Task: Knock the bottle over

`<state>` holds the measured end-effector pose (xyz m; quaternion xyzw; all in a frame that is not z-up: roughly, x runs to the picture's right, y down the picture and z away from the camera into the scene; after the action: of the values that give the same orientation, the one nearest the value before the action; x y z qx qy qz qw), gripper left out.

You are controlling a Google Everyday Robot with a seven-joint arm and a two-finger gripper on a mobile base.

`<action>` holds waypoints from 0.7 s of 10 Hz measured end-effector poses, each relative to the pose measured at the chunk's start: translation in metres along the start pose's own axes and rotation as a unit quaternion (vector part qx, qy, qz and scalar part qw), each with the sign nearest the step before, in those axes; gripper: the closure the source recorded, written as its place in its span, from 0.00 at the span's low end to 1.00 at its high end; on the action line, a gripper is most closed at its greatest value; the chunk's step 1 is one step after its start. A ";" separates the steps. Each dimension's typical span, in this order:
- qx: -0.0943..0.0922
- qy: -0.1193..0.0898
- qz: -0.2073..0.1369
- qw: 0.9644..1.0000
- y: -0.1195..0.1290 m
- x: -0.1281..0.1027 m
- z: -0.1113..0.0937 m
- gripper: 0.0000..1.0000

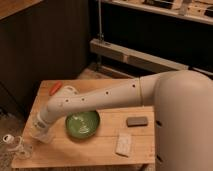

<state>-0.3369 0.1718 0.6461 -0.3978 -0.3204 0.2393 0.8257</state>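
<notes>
The bottle point(19, 146) is small and clear with a round white cap point(7, 138). It is at the table's front left corner, at the very edge; I cannot tell whether it stands or lies. My gripper point(40, 132) hangs from the white arm point(100, 97) and is well above the table, just right of the bottle. It is in front of the whitish translucent cup point(45, 136), which it partly hides. There is a gap between gripper and bottle.
A green bowl point(82, 123) sits at the table's middle. A dark grey block point(136, 121) and a white packet point(123, 144) lie to the right. An orange-red object point(55, 88) is at the far left. The wooden table point(100, 150) ends just left of the bottle.
</notes>
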 end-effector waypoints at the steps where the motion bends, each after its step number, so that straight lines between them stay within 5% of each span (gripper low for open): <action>1: -0.010 -0.014 -0.007 1.000 -0.001 -0.005 0.003 1.00; 7: -0.070 -0.042 -0.048 0.995 0.021 -0.034 0.025 1.00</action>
<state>-0.3811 0.1744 0.6298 -0.4285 -0.3901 0.1925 0.7920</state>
